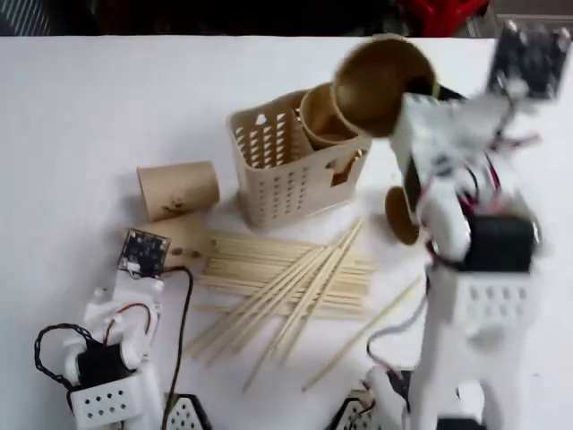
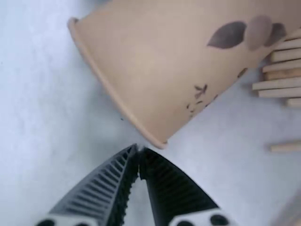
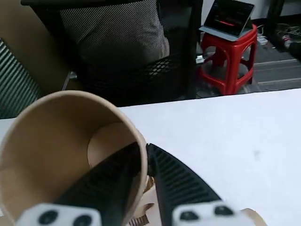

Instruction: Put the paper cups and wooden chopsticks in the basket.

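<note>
- One paper cup [image 1: 380, 85] hangs in the air in the right gripper [image 3: 143, 155], above and just beside the basket [image 1: 286, 179], with its mouth tilted sideways.
- Grasp: the jaws are nearly closed and pinch the cup wall, one finger inside the mouth and one outside.
- Step in hand, as judged: placing this cup in the basket. A nested cup [image 1: 320, 116] already sits at the basket end nearest this arm.
- Recommended: bring the held cup squarely over the nested one, turn it mouth-up, and lower it well inside before letting go, so it stacks rather than tipping off the rim.
- Risk: a pinch on thin paper may crease the rim, so squeeze no harder than now.
- Left gripper [image 2: 138, 151]: clenched on nothing, with its tips just beside the rim of a fallen cup [image 2: 160, 70] on the table [image 2: 37, 117]. Contact cannot be confirmed.
- Outstanding: the wooden chopsticks [image 1: 286, 273] lie scattered on the table in front of the basket. A side-lying cup [image 1: 177, 190] rests near the basket, on the left arm's side.
</note>
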`<state>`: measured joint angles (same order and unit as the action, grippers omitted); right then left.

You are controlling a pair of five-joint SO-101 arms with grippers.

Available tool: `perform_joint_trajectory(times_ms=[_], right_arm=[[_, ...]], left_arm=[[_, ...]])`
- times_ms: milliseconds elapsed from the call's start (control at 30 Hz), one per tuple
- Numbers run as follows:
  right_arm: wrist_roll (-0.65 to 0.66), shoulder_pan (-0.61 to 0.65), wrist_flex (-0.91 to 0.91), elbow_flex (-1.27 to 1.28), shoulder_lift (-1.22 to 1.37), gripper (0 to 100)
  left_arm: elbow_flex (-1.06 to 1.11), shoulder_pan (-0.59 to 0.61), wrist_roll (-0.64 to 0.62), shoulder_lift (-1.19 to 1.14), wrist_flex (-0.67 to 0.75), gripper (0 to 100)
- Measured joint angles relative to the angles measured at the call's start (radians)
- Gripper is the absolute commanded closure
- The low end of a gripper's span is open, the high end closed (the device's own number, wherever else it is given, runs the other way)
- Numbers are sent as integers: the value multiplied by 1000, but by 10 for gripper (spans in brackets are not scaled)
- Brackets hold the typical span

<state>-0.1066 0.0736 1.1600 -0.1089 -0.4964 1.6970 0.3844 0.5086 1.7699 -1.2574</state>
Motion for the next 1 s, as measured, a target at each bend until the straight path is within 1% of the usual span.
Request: perform_joint_trajectory(times_ms=[167,300,467,833,900,1000], right_arm=[[-14,57,0,-84,210,981],[-14,68,0,-87,295,981],[-14,66,-2,-87,334,977],[-14,66,-2,-92,336,975],[-14,66,-2,-92,336,947],[-14,66,-2,-92,336,850]], left_arm=[[0,0,0,0,0,975],[0,0,0,0,0,975],[0,0,0,0,0,975],[0,0,0,0,0,975],[0,0,0,0,0,975],[0,0,0,0,0,975]])
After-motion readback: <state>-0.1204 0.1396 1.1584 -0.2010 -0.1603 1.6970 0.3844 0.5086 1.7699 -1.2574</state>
